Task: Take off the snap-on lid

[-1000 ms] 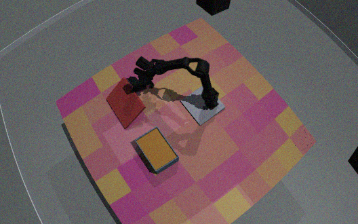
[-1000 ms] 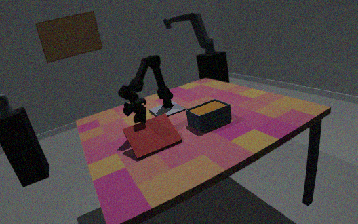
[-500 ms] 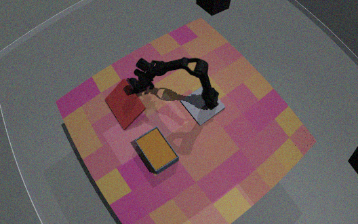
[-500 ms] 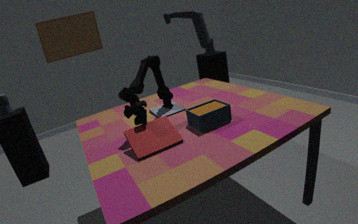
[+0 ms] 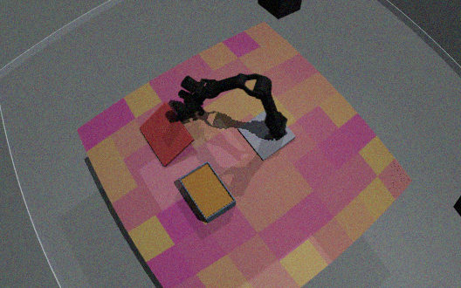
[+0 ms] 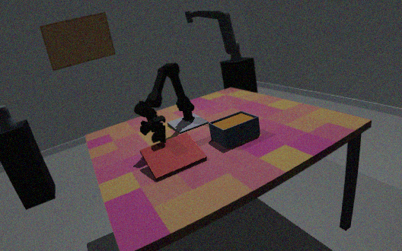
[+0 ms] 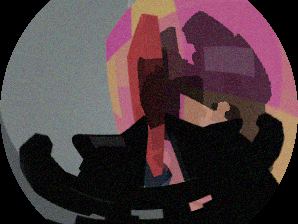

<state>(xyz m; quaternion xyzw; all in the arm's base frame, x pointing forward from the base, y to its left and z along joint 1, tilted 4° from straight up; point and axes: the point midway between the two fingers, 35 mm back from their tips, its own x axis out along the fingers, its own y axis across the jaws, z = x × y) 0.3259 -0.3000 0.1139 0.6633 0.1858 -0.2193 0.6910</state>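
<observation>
The flat red lid (image 5: pixel 166 140) (image 6: pixel 175 156) (image 7: pixel 142 45) is away from the box, tilted over the table with its plain broad face turned upward. The edge at the gripper is raised, with shadow under it; the opposite edge is low, at or just above the table, and contact is unclear. My gripper (image 5: pixel 173 114) (image 6: pixel 159 144) (image 7: pixel 155 118) is shut on the raised edge. The storage box (image 5: pixel 222 211) (image 6: pixel 237 133) stands upright and open on the table, dark blue-grey with an orange interior. The lid's underside is hidden in the top and exterior views.
The patchwork table (image 5: pixel 279 188) (image 6: pixel 205 190) carries everything. The arm's pale base plate (image 5: pixel 264 153) (image 6: pixel 180 128) lies behind the lid and box in the exterior view. The table's edge runs beyond the lid. Another arm on a black pedestal (image 6: pixel 239 74) stands beyond the table.
</observation>
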